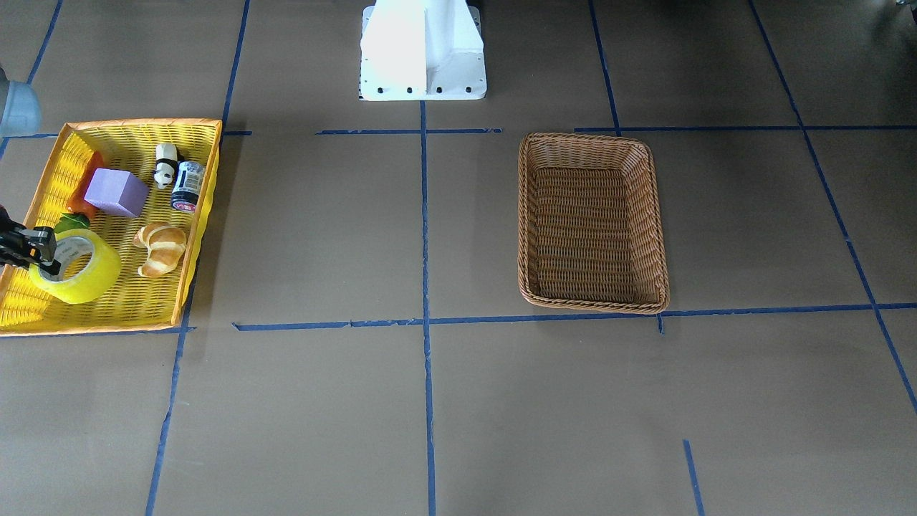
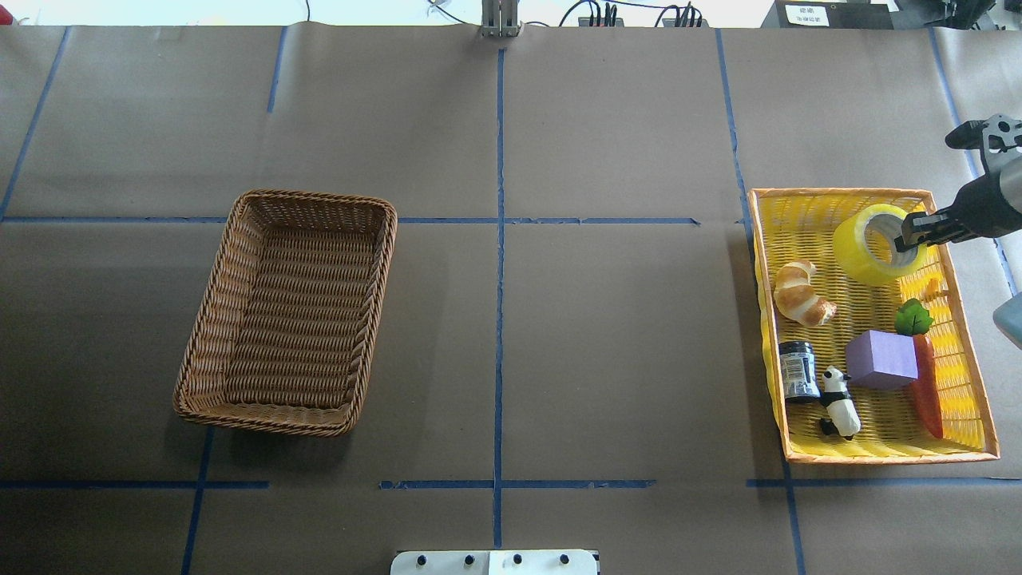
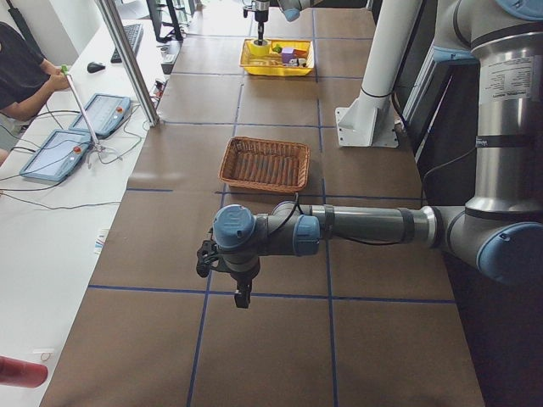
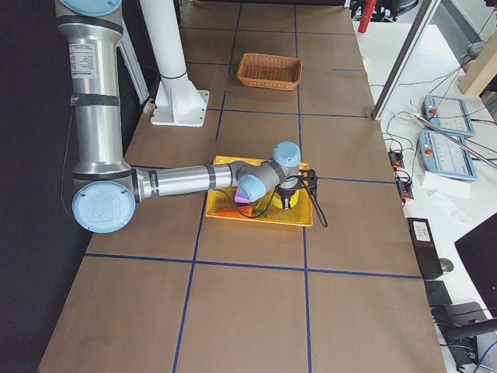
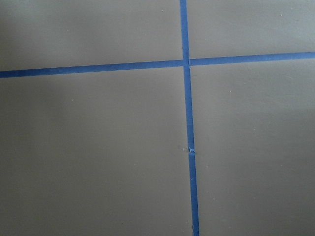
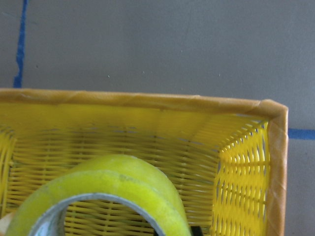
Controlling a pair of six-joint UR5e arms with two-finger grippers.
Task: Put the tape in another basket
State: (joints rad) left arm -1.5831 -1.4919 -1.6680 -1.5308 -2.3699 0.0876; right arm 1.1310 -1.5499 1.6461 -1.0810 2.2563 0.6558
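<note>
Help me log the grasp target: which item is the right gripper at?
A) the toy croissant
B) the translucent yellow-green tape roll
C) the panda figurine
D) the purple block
B: the right gripper sits at the rim of the translucent yellow-green tape roll in the yellow plastic mesh basket, apart from the other items.

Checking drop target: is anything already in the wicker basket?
No; the overhead view shows only bare woven floor inside the wicker basket, while the tape is at the yellow basket.
</note>
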